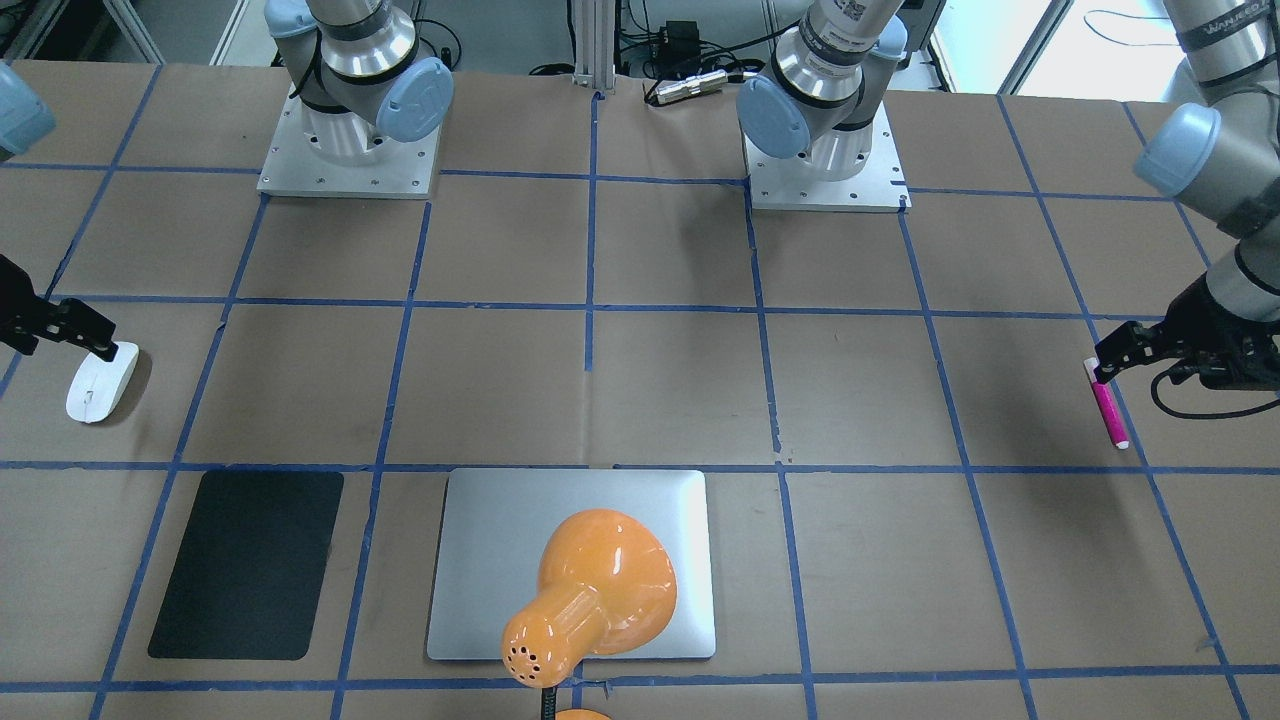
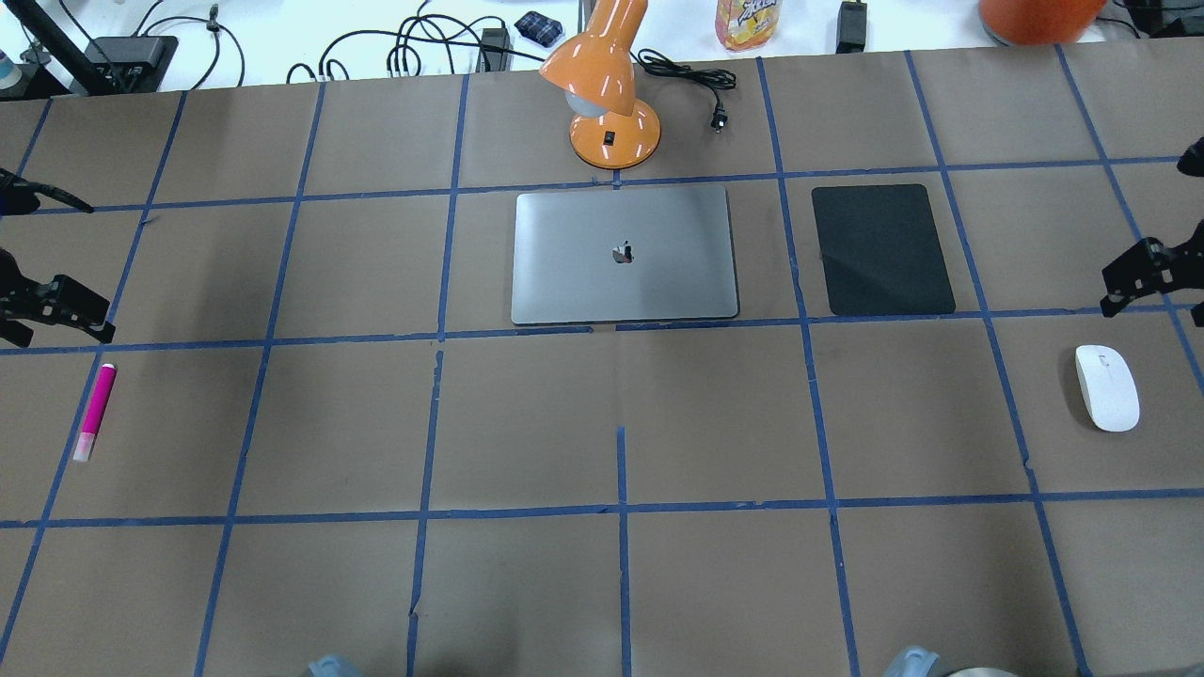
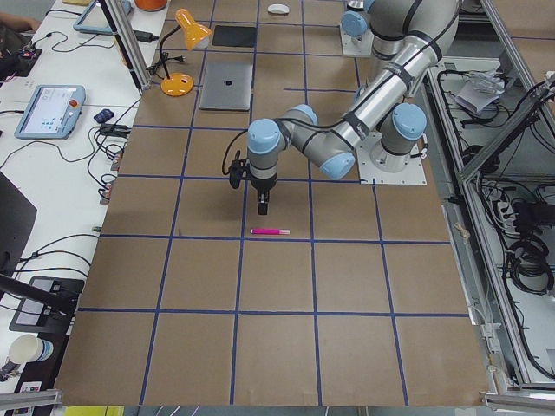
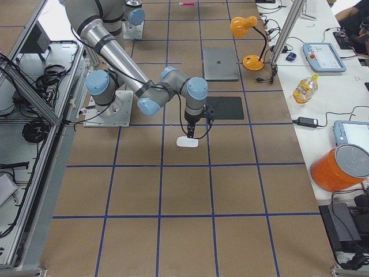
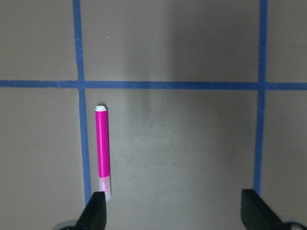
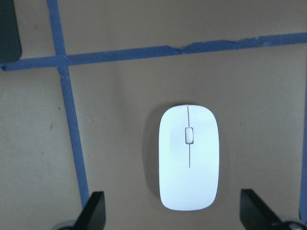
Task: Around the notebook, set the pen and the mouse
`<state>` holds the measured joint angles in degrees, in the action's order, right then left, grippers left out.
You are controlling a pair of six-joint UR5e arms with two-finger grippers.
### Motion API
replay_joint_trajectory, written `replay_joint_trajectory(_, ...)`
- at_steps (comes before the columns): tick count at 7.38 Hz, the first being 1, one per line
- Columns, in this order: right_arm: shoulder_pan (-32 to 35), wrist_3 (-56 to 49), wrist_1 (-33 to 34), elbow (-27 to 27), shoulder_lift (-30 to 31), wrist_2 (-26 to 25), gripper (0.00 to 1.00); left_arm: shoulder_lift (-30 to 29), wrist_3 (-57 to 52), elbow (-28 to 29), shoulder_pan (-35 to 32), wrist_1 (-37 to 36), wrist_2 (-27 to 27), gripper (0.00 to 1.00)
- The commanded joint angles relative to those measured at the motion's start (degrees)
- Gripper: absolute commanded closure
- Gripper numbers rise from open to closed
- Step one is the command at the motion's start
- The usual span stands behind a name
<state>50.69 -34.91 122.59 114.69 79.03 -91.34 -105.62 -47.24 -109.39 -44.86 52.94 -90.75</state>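
Pen (image 5: 101, 148) at 9 o'clock on the table (image 2: 715, 423), mouse (image 6: 189, 157) at 3, notebook (image 2: 624, 254) at 12; left gripper (image 5: 175, 211) and right gripper (image 6: 175, 211) both spread, empty; risk: pen, seemingly under one fingertip (image 5: 96, 211), not centred, could be knocked aside.

Bright, even light; soft shadow rings the mouse (image 6: 188, 158); lamp (image 1: 600, 580) shows glare.

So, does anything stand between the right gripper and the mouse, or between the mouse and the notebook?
Nothing visible separates the right gripper from the mouse. Toward the notebook, only the flat black mat lies in between, beside the notebook.
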Motion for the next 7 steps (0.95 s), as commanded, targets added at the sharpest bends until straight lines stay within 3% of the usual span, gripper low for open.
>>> replay_joint_trajectory(1,-0.8,-1.7,2.8,1.8,-2.4,-0.1,0.0,-6.4,-4.5,-0.6,4.7,-6.8,2.3,0.0)
replay_joint_trajectory(2,-0.8,-4.3,6.3,1.9,-3.8,-0.3,0.0,-7.8,-4.3,-0.7,4.8,-9.3,2.6,0.0)
replay_joint_trajectory(5,-1.1,-5.3,7.2,2.4,-6.1,-0.8,0.0,-8.3,5.5,-3.0,4.3,-9.3,1.8,0.0)
replay_joint_trajectory(6,-1.1,-5.5,10.5,3.7,-6.7,-1.1,0.0,-7.8,7.0,-3.6,4.0,-9.3,1.8,0.03)
replay_joint_trajectory(7,-1.1,-5.6,11.4,4.0,-6.7,-1.4,0.0,-8.5,6.6,-3.2,3.9,-9.5,1.9,0.13)
